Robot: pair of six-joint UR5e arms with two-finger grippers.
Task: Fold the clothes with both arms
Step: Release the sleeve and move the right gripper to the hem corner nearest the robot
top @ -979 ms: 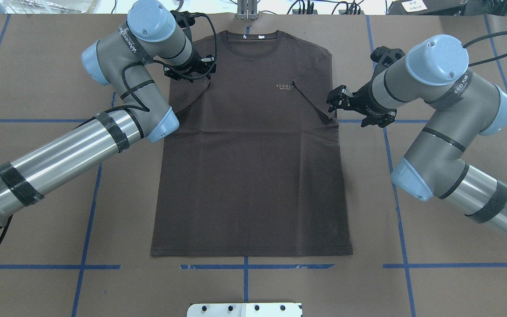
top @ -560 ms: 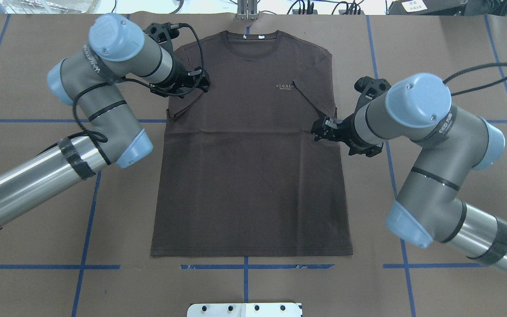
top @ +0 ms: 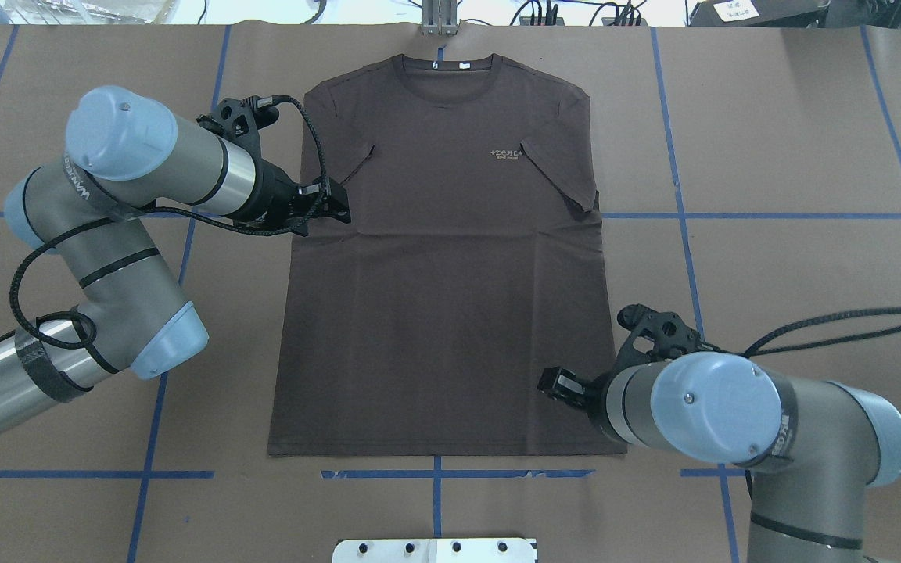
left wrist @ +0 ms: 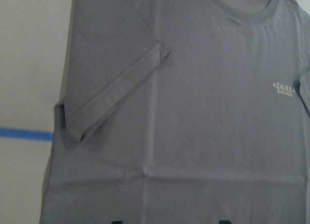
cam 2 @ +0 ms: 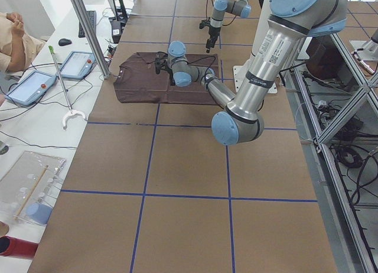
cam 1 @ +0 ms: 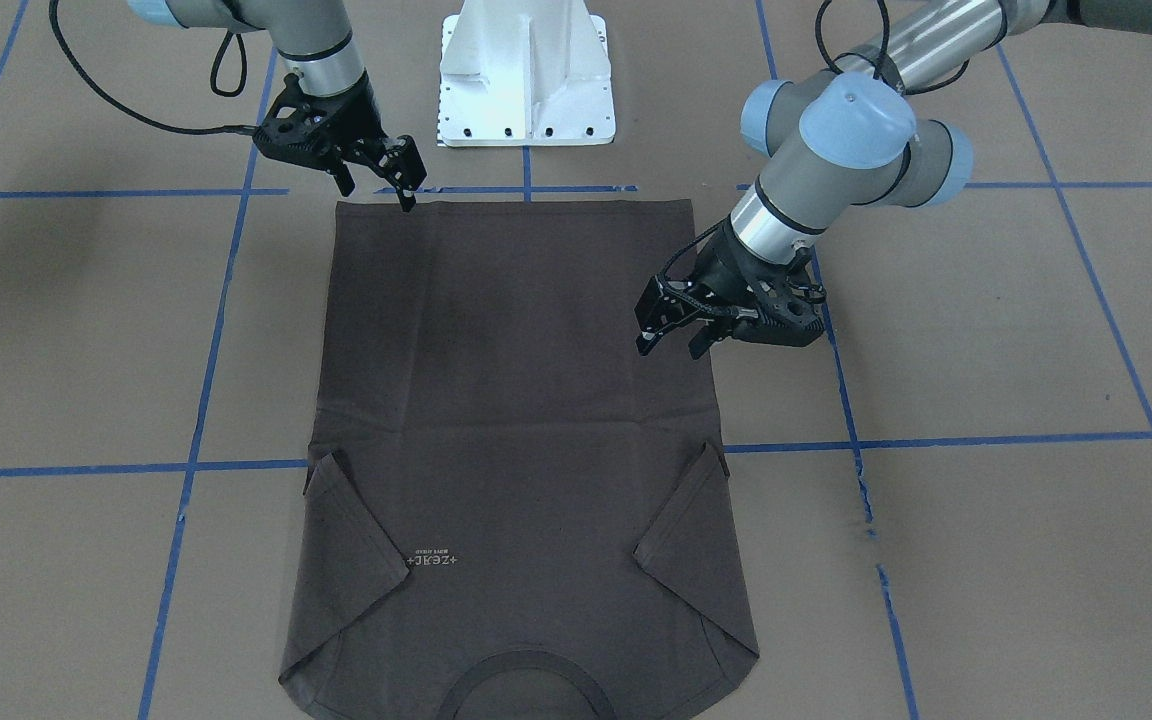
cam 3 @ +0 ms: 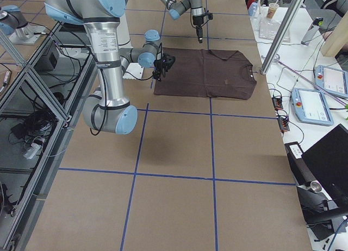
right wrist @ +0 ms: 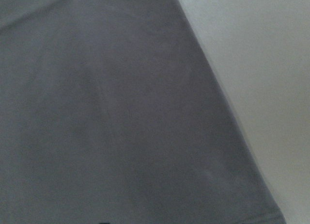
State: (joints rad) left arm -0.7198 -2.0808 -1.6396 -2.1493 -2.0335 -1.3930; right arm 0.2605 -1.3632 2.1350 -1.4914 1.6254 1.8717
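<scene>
A: T-shirt (top: 443, 297) location?
B: Flat on the desk (top: 795, 117), centre of the overhead frame, collar toward the top, both sleeves folded inward.
A: And the jaws?
B: The left arm (top: 145, 164) has its jaws spread wide and empty at the T-shirt's edge, middle left. The right arm (top: 708, 407) has its jaws parted and empty at the hem corner, lower right.

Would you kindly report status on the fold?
Left gripper open at side edge of dark brown short-sleeved T-shirt; right gripper open by hem corner. Shirt flat, sleeves folded in. Nothing obstructing.
</scene>
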